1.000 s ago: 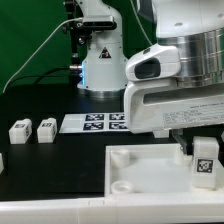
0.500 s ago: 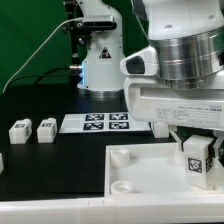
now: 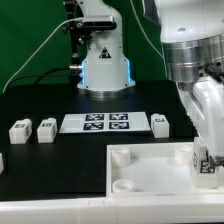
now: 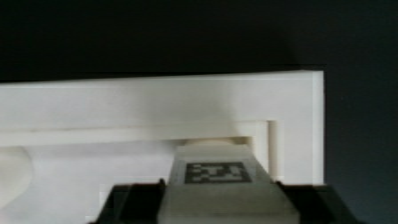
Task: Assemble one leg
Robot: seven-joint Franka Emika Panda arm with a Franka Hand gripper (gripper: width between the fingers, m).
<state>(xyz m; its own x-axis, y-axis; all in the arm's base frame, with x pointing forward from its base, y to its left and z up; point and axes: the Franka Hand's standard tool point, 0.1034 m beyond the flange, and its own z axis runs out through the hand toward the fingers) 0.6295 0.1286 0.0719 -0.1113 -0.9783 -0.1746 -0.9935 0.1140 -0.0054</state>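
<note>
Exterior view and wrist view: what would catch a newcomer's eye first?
The big grey-white robot arm fills the exterior view's right, its jaws holding a small white blocky tagged leg over the large white square panel. The flat white marker board lies behind on the black table.

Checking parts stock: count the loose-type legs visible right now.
4, maybe more hidden: two legs at the exterior view's left, one beside the marker board, one in the gripper.

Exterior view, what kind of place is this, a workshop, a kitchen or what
Probably a robotics lab bench: a black table with a tag-printed marker board, loose tagged legs, and the robot arm's base against a green backdrop.
</note>
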